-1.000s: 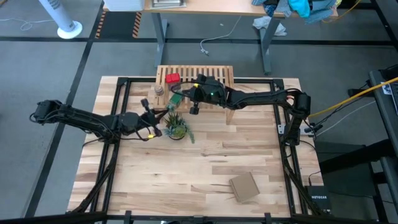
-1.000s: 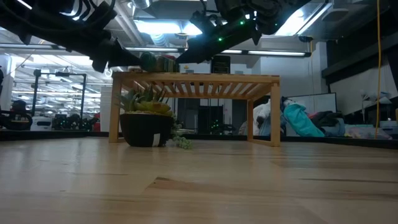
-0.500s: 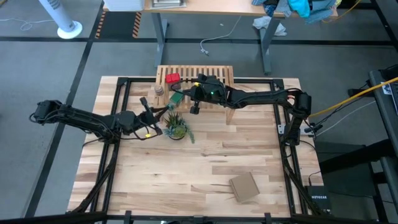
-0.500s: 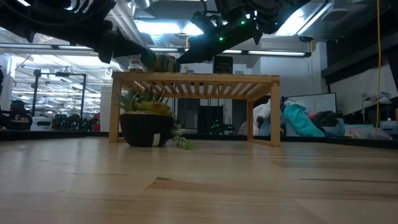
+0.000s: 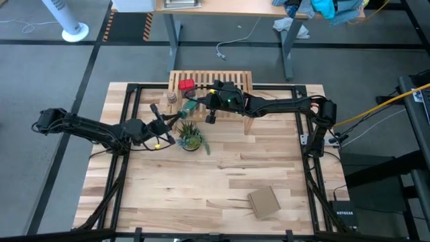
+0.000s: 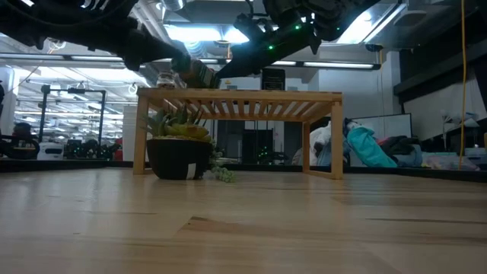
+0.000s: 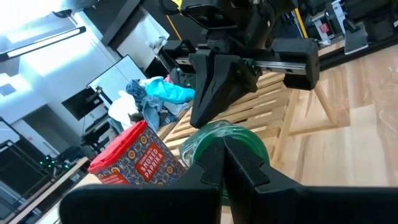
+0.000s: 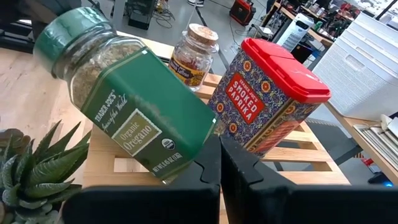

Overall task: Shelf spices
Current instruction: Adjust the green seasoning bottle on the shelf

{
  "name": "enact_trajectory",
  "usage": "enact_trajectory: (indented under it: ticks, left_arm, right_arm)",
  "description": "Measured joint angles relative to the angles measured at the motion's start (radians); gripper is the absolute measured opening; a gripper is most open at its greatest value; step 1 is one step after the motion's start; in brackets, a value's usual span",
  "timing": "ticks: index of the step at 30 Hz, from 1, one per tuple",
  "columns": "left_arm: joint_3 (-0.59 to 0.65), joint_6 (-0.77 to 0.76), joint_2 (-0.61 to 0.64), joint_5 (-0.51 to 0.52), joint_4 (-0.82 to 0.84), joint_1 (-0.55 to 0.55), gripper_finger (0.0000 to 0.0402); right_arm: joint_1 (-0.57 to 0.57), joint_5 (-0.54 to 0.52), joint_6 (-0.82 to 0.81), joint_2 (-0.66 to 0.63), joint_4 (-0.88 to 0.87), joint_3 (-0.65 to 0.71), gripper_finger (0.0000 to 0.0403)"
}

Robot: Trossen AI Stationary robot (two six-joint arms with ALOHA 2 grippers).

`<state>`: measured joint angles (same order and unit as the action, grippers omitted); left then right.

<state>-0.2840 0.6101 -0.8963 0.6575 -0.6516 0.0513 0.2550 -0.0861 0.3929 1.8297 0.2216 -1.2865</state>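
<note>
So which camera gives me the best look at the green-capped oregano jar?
The right wrist view: the green-capped glass oregano jar fills the frame, tilted, label readable. The left wrist view shows only its cap; the high view a small green speck; the low view barely shows it.

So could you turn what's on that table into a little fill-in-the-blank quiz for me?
1. The tilted jar of oregano has a ____ cap.
2. The smoked paprika tin is coloured ____.
3. The paprika tin stands on the wooden ____.
4. Beside the shelf, on the table, stands a potted ____.

Missing words: green; red; shelf; plant.

tilted green-capped jar (image 8: pixel 127 115), red tin (image 8: pixel 270 102), shelf (image 8: pixel 292 165)
</note>
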Motion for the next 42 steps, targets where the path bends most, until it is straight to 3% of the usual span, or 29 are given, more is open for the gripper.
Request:
enact_trajectory:
  ticks: [9, 42]
  left_arm:
    - [-0.064, 0.054, 0.0, -0.005, -0.011, -0.025, 0.0]
    - [-0.122, -0.003, -0.03, -0.212, 0.004, -0.194, 0.0]
  right_arm:
    - [-0.021, 0.009, -0.01, 0.003, -0.02, 0.004, 0.0001]
    - [-0.027, 0.007, -0.003, 0.005, -0.062, 0.004, 0.0001]
